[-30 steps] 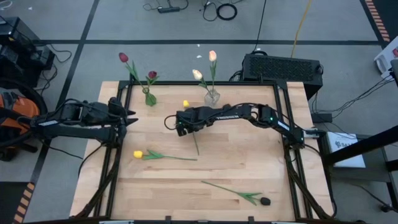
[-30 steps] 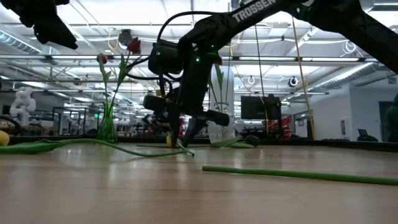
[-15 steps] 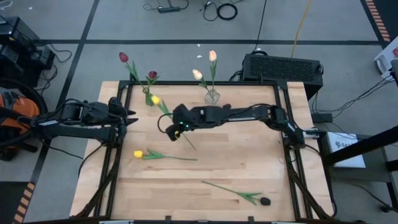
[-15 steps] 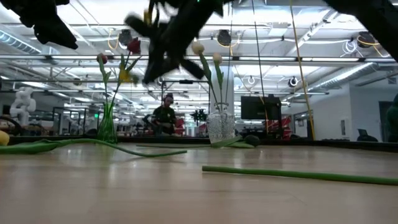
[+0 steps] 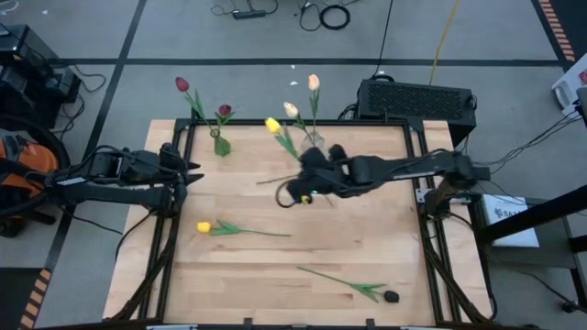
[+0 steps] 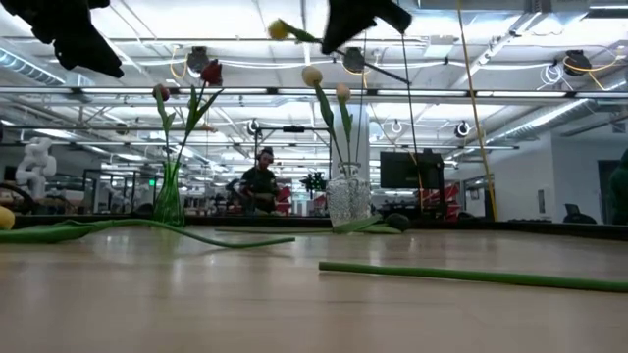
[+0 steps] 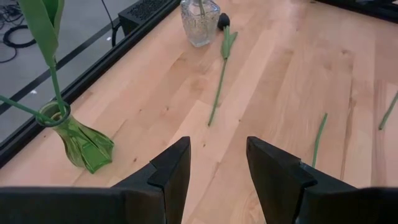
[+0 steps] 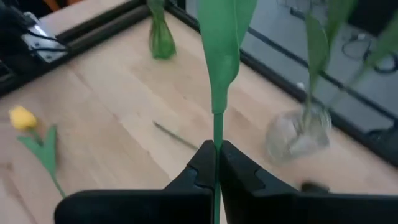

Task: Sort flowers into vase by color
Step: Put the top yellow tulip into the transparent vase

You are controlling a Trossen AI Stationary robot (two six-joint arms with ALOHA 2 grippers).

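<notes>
My right gripper (image 5: 304,170) (image 8: 217,155) is up over the table's far middle, just near the clear vase (image 5: 313,141), shut on a yellow tulip (image 5: 272,125) (image 6: 280,29). That vase holds two cream-peach tulips (image 5: 291,109). The green vase (image 5: 221,145) (image 7: 81,140) holds two dark red tulips (image 5: 182,84). A second yellow tulip (image 5: 204,226), a dark tulip (image 5: 392,296) and another dark one (image 7: 219,81) lie flat on the table. My left gripper (image 5: 188,174) (image 7: 217,168) hovers open by the left edge, above the table. My right gripper pinches the yellow tulip's stem (image 8: 217,132) between its two fingers, just below a long leaf (image 8: 225,37), with the fingers across the stem. The tulip is lifted clear and tilted. Its head points toward the far left, and its lower end (image 6: 397,74) sticks out behind the fingers.
A black box (image 5: 417,96) sits beyond the far right corner, and black frame rails (image 5: 417,165) run along the table's edges. Bare wood shows in the table's middle and near left (image 5: 229,284).
My right gripper, shut on the yellow tulip, rose from the table top. It carried the flower first toward the green vase, then swung right and far toward the clear vase. The tulip went from lying on the wood to lifted clear and tilted, its head now by the clear vase.
</notes>
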